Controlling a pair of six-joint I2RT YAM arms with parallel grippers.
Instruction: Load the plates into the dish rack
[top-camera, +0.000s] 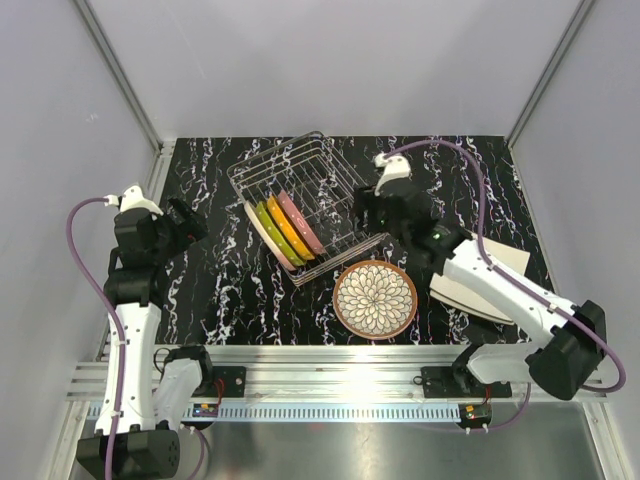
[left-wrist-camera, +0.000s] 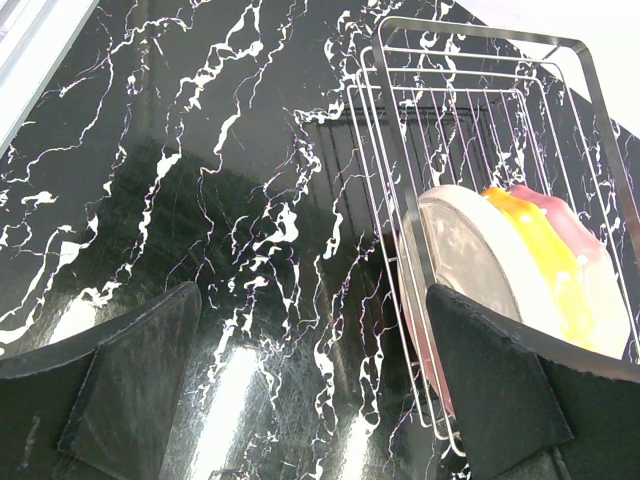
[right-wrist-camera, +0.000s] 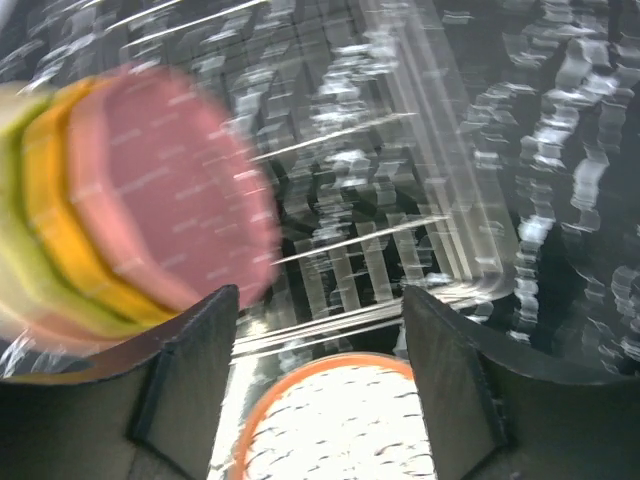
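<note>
Top external: black white-veined table, grey walls 3 sides; left fingers & right fingers both apart.

The top camera looks down from above and behind the arm bases over the whole counter. The left wrist camera sits low, facing right toward the dish rack. The right wrist camera, close and blurred, faces left. Both catch the rack's standing plates.
</note>
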